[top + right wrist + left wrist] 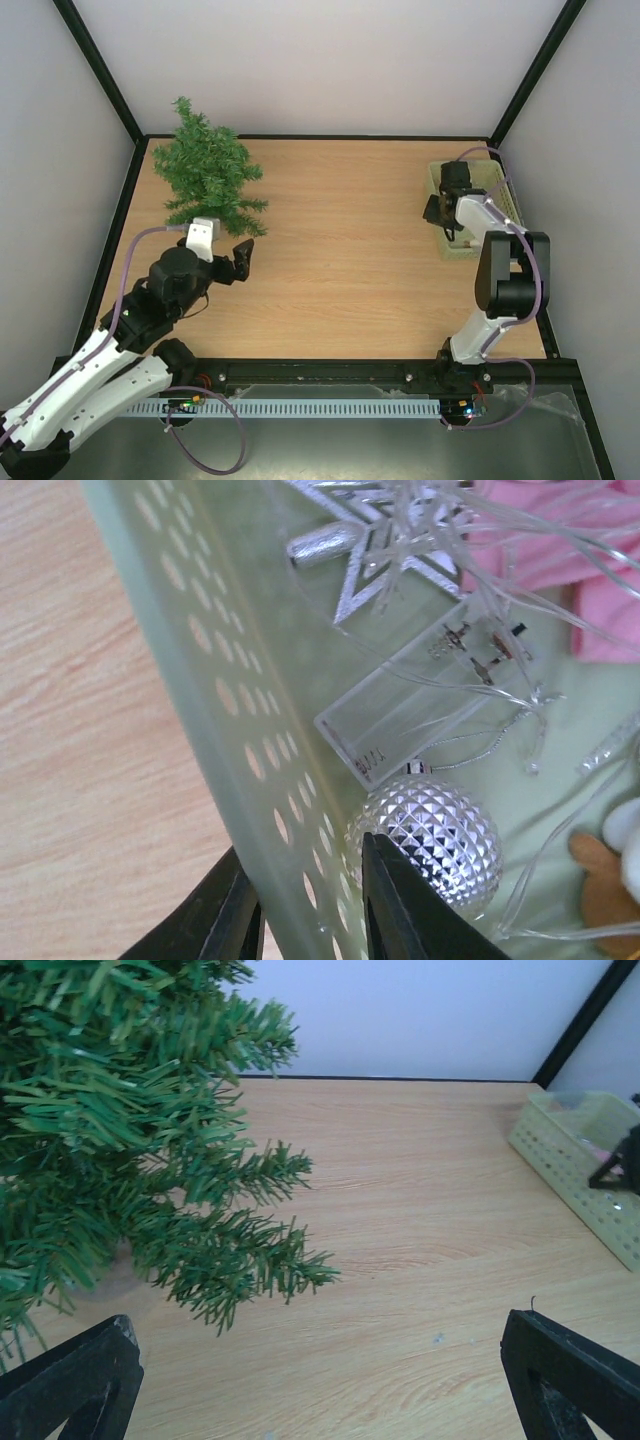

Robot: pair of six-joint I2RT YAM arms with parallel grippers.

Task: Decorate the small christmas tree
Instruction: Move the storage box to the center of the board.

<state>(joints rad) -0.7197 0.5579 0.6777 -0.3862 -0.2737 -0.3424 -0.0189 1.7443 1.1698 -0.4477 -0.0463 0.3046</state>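
The small christmas tree (208, 175) stands upright at the back left of the table, and its green branches (120, 1140) fill the left of the left wrist view. My left gripper (232, 262) hovers just right of its base, jaws wide open (318, 1325) over bare wood. At the back right sits the pale green basket (510, 200). My right gripper (443, 212) straddles the basket's perforated left wall (200, 630), one finger outside and one inside, partly open around that wall. A faceted silver ball (440, 840) lies right beside the inner finger.
Inside the basket lie a silver star (370, 550), a clear battery box (420, 700) with thin light wires, something pink (580, 560) and a brown figure (600, 880). Black-framed walls enclose the table. The basket (570, 1160) also shows at the right of the left wrist view.
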